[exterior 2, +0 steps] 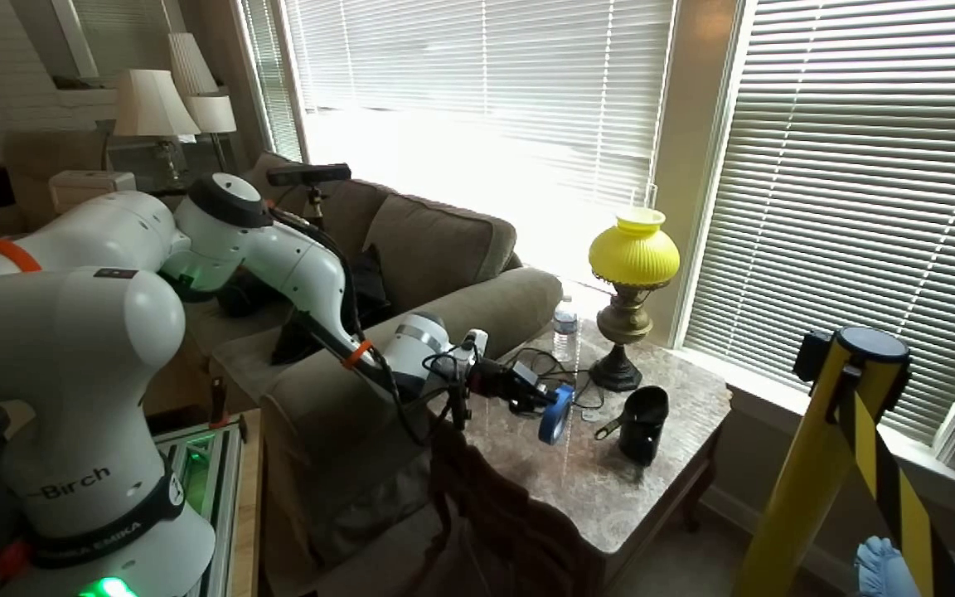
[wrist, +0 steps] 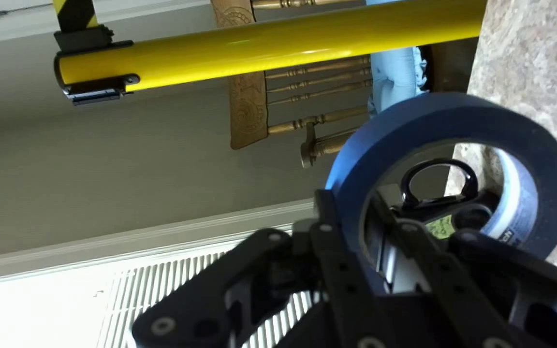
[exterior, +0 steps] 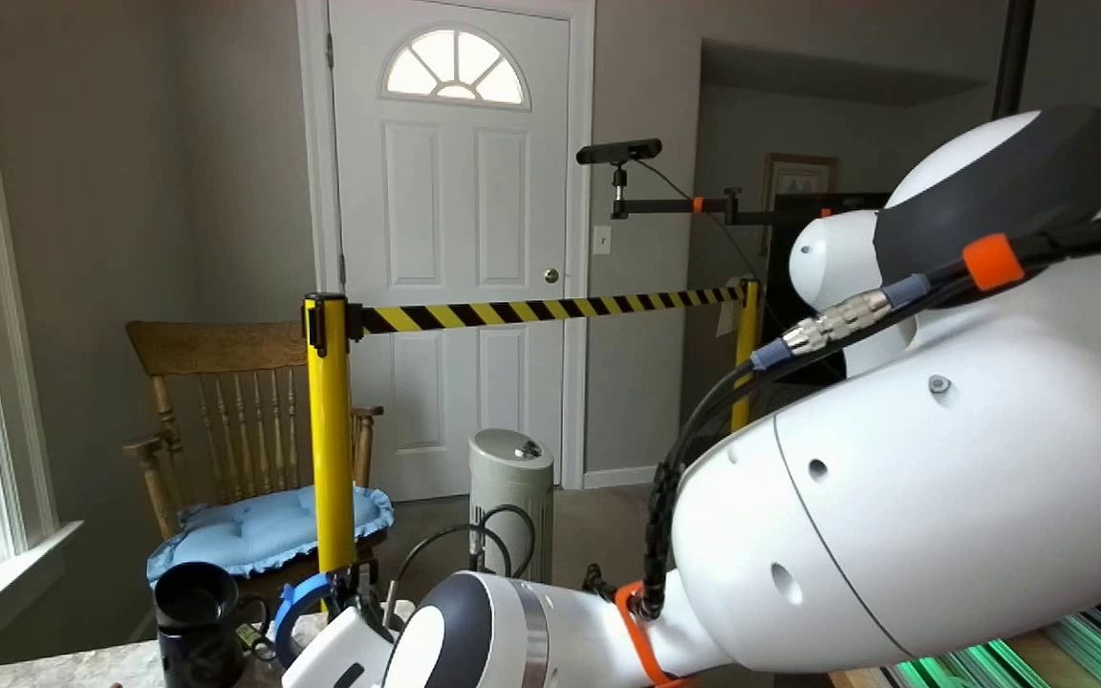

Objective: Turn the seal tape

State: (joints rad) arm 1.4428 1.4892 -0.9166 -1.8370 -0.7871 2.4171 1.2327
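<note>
The seal tape is a blue roll, held between my fingers; it shows in the wrist view (wrist: 452, 116) and in both exterior views (exterior: 290, 604) (exterior 2: 550, 421). My gripper (wrist: 351, 198) is shut on the roll's rim, with one finger outside the ring and one inside its hole. It also shows in an exterior view (exterior 2: 537, 396). The roll is held above the marble-topped table (exterior 2: 618, 514). The near lower part of the ring is hidden behind the fingers in the wrist view.
A black mug (exterior 2: 645, 427) stands on the table close to the tape; it also shows in an exterior view (exterior: 195, 621). A yellow-shaded lamp (exterior 2: 635, 249), a water bottle (exterior 2: 564, 332) and cables (exterior 2: 540, 358) are behind. A wooden chair (exterior 2: 511, 506) and yellow post (exterior: 331, 459) stand nearby.
</note>
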